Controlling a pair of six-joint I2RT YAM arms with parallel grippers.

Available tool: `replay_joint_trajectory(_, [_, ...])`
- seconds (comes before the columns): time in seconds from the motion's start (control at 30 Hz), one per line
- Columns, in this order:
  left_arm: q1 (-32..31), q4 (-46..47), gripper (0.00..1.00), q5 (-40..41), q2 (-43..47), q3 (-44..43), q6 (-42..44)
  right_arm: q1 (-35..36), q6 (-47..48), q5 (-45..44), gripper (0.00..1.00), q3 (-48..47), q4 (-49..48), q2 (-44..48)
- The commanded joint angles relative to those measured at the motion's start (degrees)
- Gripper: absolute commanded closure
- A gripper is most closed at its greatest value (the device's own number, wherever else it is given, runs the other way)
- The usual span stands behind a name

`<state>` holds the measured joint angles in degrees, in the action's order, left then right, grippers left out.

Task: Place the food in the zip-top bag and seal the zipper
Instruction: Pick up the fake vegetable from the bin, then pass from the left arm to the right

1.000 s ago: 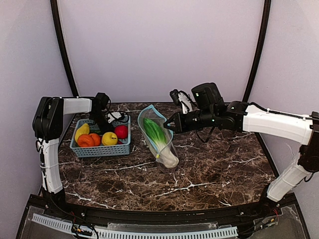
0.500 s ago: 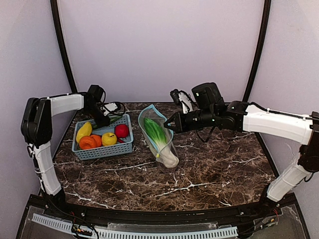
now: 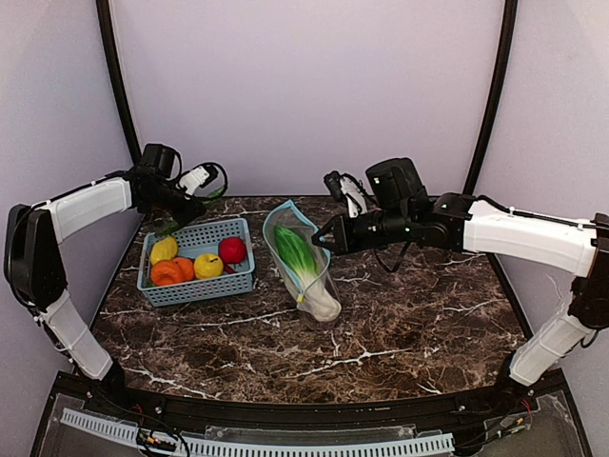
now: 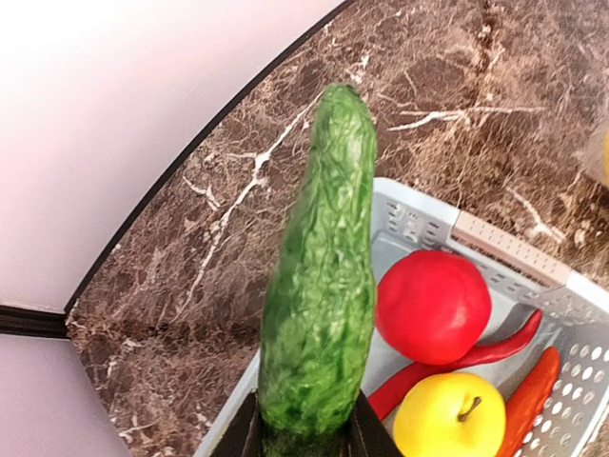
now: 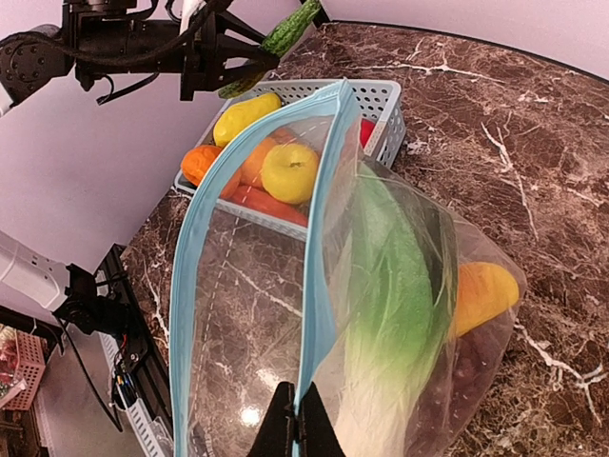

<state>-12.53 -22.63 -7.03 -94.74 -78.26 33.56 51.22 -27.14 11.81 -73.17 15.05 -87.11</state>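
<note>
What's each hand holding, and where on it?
The left hand grips the cucumber around its middle; the right hand pinches the zip-top bag at its zipper.

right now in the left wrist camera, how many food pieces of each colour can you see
green: 1, the cucumber
red: 2, the round tomato and the long chili
yellow: 1, the apple
orange: 1, a long piece
total: 5; the pale blur at the right edge is too unclear to count
</note>
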Motion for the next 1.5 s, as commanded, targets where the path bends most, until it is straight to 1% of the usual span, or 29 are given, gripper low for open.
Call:
replay_joint_trajectory(0.0, [-0.13, 6.63, 0.82, -7.29, 7.29, 3.01, -11.15, -0.24, -0.23, 0.73, 0.97, -1.88, -1.2, -0.03])
replay_joint_trajectory(0.03, [-0.17, 9.21, 0.82, -8.44, 9.57, 4.38, -12.91, -0.24, -0.07, 0.26, 0.93, -2.08, -0.76, 0.02])
replay_joint_trajectory(0.07, [-0.19, 10.51, 0.81, -11.34, 10.72, 5.11, -16.64, -0.29, 0.17, -0.21, 0.89, -2.4, -0.27, 0.18])
replay_joint_trajectory(0.1, [-0.2, 13.1, 0.81, -13.01, 12.87, 6.51, -18.51, -0.25, 0.3, -0.63, 0.82, -2.67, 0.16, 0.27])
replay_joint_trajectory(0.13, [-0.21, 14.31, 0.8, -15.54, 14.81, 7.1, -22.59, -0.25, 0.59, -1.03, 0.78, -3.09, 0.59, 0.4])
replay_joint_trajectory(0.17, [-0.21, 16.09, 0.8, -16.69, 15.66, 8.22, -24.43, -0.25, 0.91, -1.38, 0.7, -3.61, 1.15, 0.52])
replay_joint_trajectory(0.23, [-0.33, 18.75, 0.79, -19.66, 18.21, 10.1, -31.69, -0.24, 1.61, -2.24, 0.59, -4.75, 2.22, 0.93])
replay_joint_trajectory(0.33, [-1.01, 23.14, 0.78, -25.65, 21.89, 12.86, -39.56, -0.25, 2.8, -2.78, 0.5, -6.44, 3.31, 1.34])
replay_joint_trajectory(0.5, [-4.29, 28.44, 0.77, -32.75, 25.0, 14.88, -51.57, -0.01, 5.66, -0.77, 0.4, -10.27, 2.95, 0.46])
replay_joint_trajectory(0.63, [-9.38, 30.14, 0.76, -35.47, 26.77, 15.04, -56.94, 1.22, 7.93, 2.58, 0.37, -12.37, -0.77, -0.26])
replay_joint_trajectory(0.73, [-12.64, 34.49, 0.76, -37.72, 28.45, 17.05, -61.03, 2.07, 8.04, 6.12, 0.35, -12.4, -5.72, 0.04])
replay_joint_trajectory(0.83, [-14.7, 39.25, 0.75, -40.26, 29.92, 19.15, -66.98, 2.43, 7.47, 8.45, 0.32, -12.79, -9.57, 0.06])
replay_joint_trajectory(0.87, [-15.23, 40.37, 0.75, -40.61, 30.07, 19.69, -67.58, 2.49, 7.24, 8.87, 0.32, -13.06, -10.38, -0.03])
replay_joint_trajectory(1.03, [-20.28, 38.27, 0.74, -41.98, 30.2, 20.2, -65.84, 3.29, 5.38, 11.53, 0.37, -14.11, -14.62, -0.26])
replay_joint_trajectory(1.2, [-22.34, 36.91, 0.74, -41.02, 29.22, 20.52, -65.0, 4.16, 4.01, 14.38, 0.41, -14.02, -19.93, -0.14])
replay_joint_trajectory(1.37, [-24.24, 38.1, 0.74, -41.84, 27.83, 19.76, -64.65, 4.37, 3.67, 14.38, 0.45, -15.2, -19.86, -1.45])
replay_joint_trajectory(1.47, [-24.38, 37.8, 0.73, -42.2, 27.22, 19.39, -64.82, 4.64, 3.53, 15.88, 0.48, -15.96, -19.77, -2.44])
